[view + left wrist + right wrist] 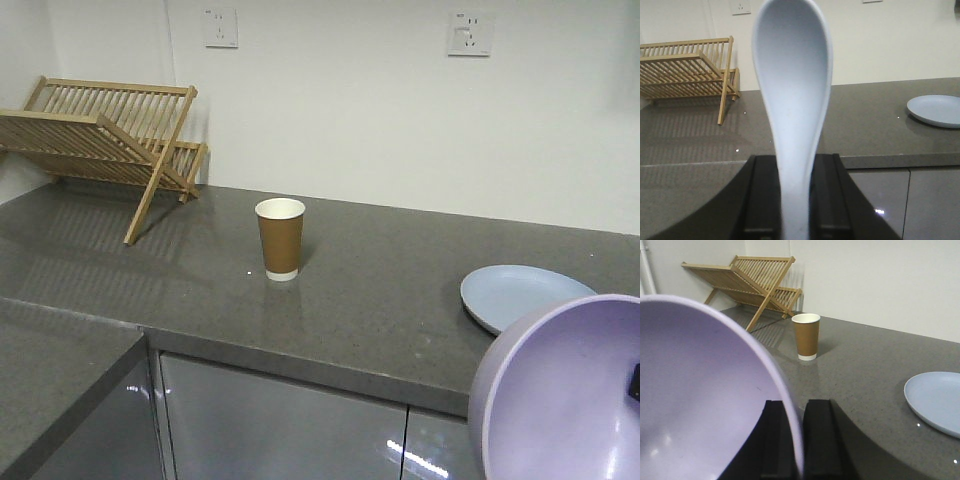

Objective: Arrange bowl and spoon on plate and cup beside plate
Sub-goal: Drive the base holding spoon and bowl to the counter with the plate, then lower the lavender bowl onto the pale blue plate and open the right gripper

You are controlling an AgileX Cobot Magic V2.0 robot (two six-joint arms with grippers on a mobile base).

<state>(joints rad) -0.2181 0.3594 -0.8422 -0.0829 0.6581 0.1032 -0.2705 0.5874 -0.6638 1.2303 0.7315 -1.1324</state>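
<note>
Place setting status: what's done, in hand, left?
Done: nothing placed; the plate sits bare on the counter. In hand: left gripper shut on the spoon, right gripper shut on the bowl at its rim. Left: bowl and spoon onto the plate, then the cup, standing well apart, moved beside it.

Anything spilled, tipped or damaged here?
Nothing stands out. The paper cup is upright, the plate flat on the countertop, no spills. The right gripper holds the bowl by its rim, tilted; the left gripper holds the spoon by its handle.
</note>
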